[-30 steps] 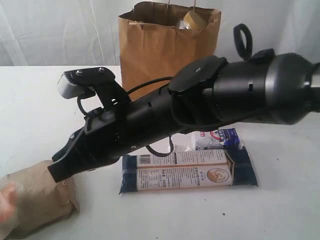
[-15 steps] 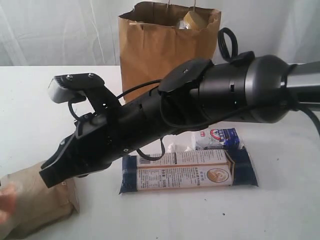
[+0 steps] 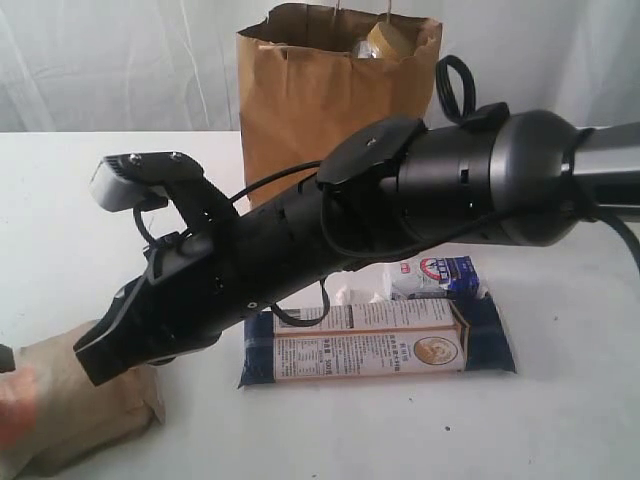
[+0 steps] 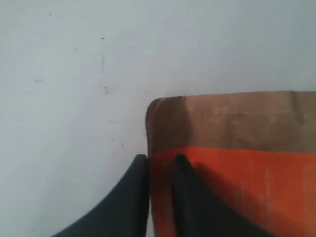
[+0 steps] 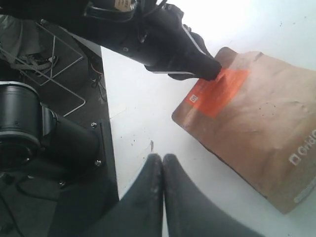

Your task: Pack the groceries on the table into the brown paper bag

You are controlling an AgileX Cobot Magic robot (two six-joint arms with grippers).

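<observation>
White table (image 3: 580,400) with pouch (image 3: 80,410), long packet (image 3: 400,345), small packet (image 3: 445,272), paper bag (image 3: 300,110)

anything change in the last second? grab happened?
Right arm slid left, right fingers shut, nearer the pouch. Left fingers are closing on the pouch's orange-marked edge; they were wider open before. Pouch not lifted. Bag, jar in it, long packet and small packet stayed put.
</observation>
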